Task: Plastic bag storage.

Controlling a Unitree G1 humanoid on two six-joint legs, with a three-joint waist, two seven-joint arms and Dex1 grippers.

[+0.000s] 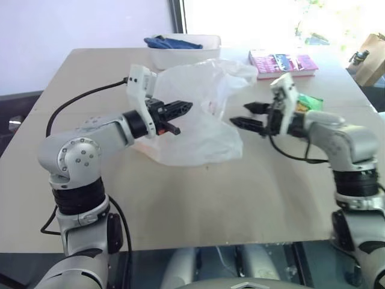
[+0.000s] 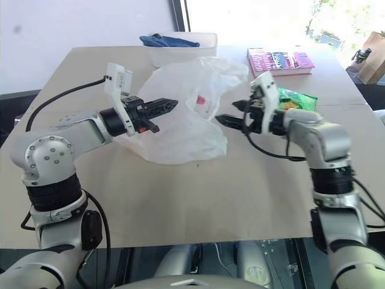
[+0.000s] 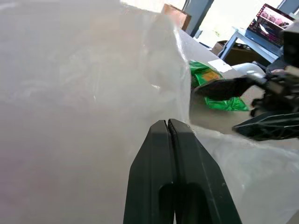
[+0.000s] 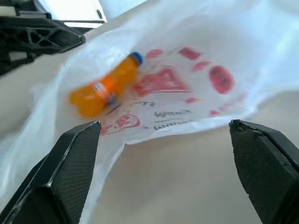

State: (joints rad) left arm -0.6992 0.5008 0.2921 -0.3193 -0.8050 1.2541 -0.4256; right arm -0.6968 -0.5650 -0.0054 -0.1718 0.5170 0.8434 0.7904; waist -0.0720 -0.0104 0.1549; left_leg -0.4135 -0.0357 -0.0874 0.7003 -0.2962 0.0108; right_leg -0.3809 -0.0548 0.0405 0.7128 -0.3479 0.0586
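1. The plastic bag [image 1: 198, 114] is seen at the centre of the frame in the head views, puffed up on the table [image 1: 198, 205] between the two arms.
2. The left gripper [image 1: 180, 114] is held level at centre left, with its jaws pressed together; whether film is pinched between them cannot be told.
3. The right gripper [image 1: 246, 115] is placed at centre right, just beside the bag's edge and not touching it, with its jaws spread wide apart.
4. An orange bottle [image 4: 105, 86] with a blue cap is seen through the film in the right wrist view, beside the red print.
5. A green packet [image 2: 293, 100] is found behind the right gripper.
6. A white tray [image 1: 183, 51] with a blue cloth [image 1: 171, 43] is set at the upper centre, and a pink book [image 1: 283, 63] at the upper right.
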